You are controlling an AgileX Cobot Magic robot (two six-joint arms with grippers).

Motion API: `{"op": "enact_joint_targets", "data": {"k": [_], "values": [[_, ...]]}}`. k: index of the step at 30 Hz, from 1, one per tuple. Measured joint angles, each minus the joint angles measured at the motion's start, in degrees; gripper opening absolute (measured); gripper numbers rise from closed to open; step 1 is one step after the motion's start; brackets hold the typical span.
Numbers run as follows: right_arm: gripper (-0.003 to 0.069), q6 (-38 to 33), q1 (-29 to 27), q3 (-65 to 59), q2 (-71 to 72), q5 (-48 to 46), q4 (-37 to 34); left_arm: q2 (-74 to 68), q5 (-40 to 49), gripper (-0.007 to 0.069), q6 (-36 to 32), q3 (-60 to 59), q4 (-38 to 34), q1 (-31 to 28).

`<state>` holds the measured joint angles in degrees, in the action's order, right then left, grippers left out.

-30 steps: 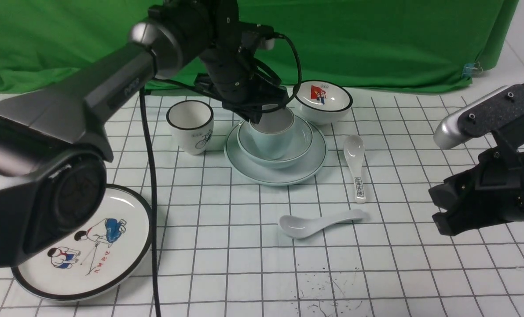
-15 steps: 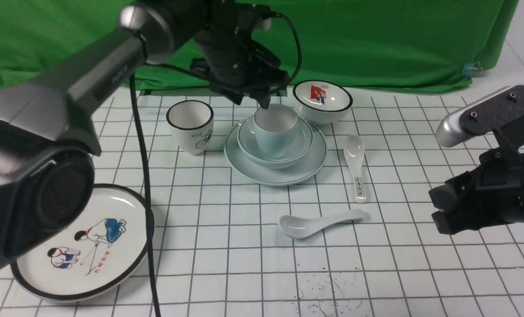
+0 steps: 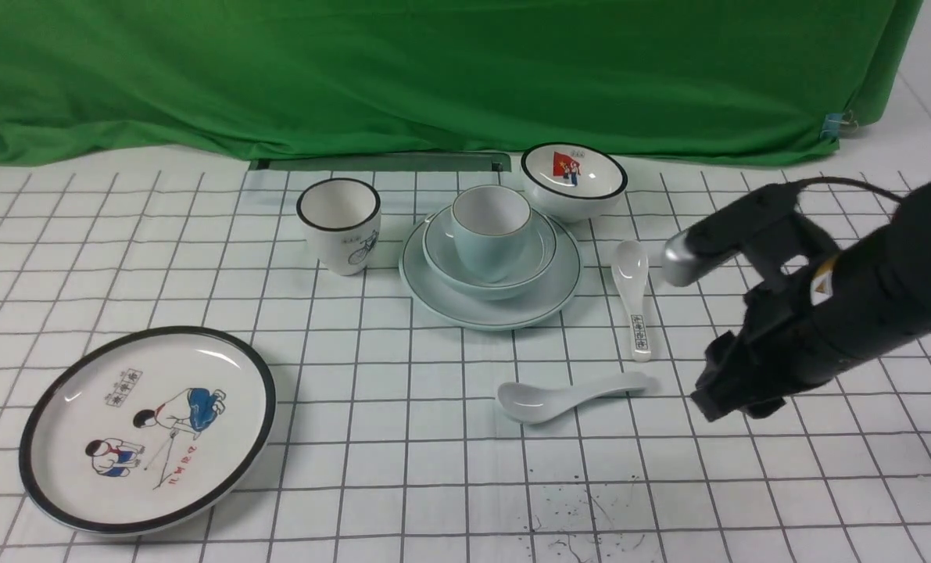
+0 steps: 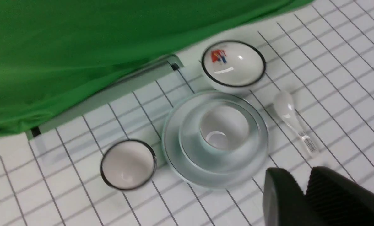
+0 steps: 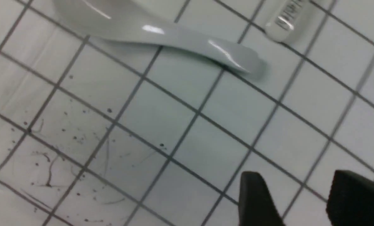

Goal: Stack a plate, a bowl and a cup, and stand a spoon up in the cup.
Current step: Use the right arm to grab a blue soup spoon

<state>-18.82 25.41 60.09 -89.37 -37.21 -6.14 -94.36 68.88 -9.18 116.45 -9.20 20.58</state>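
1. The plate [image 3: 487,316] lies flat at the far middle of the desk [image 3: 402,469]. The bowl [image 3: 443,256] sits in it, and the cup [image 3: 490,233] stands upright in the bowl, mouth up.
2. The spoon [image 3: 567,397] lies on the desk nearer than the stack and apart from it, hollow side up. Its long axis runs across the desk. The scoop end points to the robot's left, and the handle end points right and slightly away, toward the right tool [image 3: 727,403].
3. The right tool [image 5: 295,179] hovers just beside the handle end without touching it. Its fingers [image 5: 252,194] are part open, with only desk grid between them.
4. The left tool [image 4: 300,175] shows only in its wrist view, raised above the stack. Its fingers [image 4: 281,201] are close together, with a thin gap and nothing held.
5. A printed spoon [image 3: 634,301] lies right of the plate, handle toward the near edge. A black-rimmed cup [image 3: 340,227], a black-rimmed bowl [image 3: 574,181] and a cartoon plate [image 3: 148,367] stand apart.
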Motion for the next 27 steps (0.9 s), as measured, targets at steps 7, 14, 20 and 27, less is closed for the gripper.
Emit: {"op": "enact_joint_targets", "data": {"k": [7, 14, 20, 27], "values": [[0.0578, -13.0, 7.0, 9.5, -11.0, 0.7, 0.1, 23.6, -11.0, -0.0038, -0.9, -37.4, -3.0, 0.0], [0.0618, -18.5, 7.5, 19.2, -20.2, -1.5, 0.2, 43.4, -15.8, -0.0038, 1.4, -65.7, -2.3, 0.0], [0.0574, -27.8, 7.5, 22.0, -24.7, -1.8, 0.2, 52.7, -16.1, -0.0037, 0.3, -77.7, -2.2, 0.0], [0.0570, -31.7, 7.5, 22.2, -27.3, -1.7, 0.2, 54.0, -19.9, -0.0037, -5.8, -81.4, -2.2, 0.0]]}}
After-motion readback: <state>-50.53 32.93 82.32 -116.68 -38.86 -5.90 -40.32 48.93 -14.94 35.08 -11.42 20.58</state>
